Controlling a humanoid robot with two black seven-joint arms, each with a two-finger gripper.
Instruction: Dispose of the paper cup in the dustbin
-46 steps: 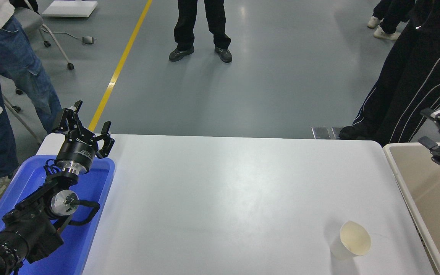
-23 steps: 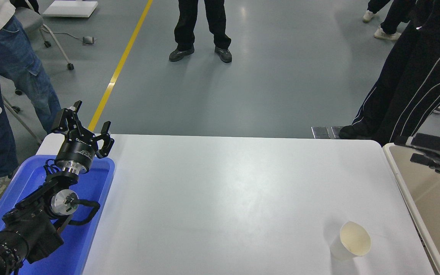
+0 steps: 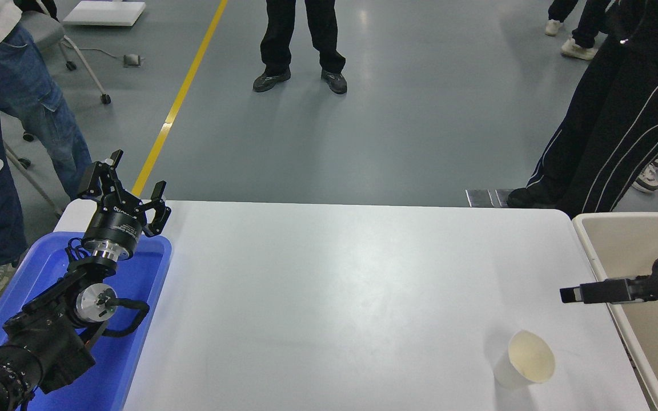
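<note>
Head view over the white table (image 3: 334, 285). The paper cup (image 3: 523, 359) stands on the near right part of the tabletop, upright, and its cream-coloured inside faces the camera; nothing touches it. The dustbin (image 3: 594, 242), beige with a pale rounded rim, sits just beside the table's right edge, and only its left and far walls are in frame. The right gripper (image 3: 583, 294) enters from the right edge above the bin's left rim and points leftward over the table's right margin; it hangs above and to the right of the cup, apart from it. It is seen edge-on as a single dark bar, so whether its fingers are spread or closed cannot be told. The left gripper (image 3: 125, 188) is parked at the lower left, raised over the far end of a bright blue bin (image 3: 135, 342) that abuts the table's left edge; its fingers are spread apart and hold nothing. Beyond the table, on the grey floor, a yellow line (image 3: 183, 94) runs diagonally from the top toward the table's far left corner. One person in dark trousers (image 3: 303, 34) stands at top centre, a person in blue jeans (image 3: 15, 108) stands at the left, and a person in black trousers with white piping (image 3: 614, 125) stands at the far right.
</note>
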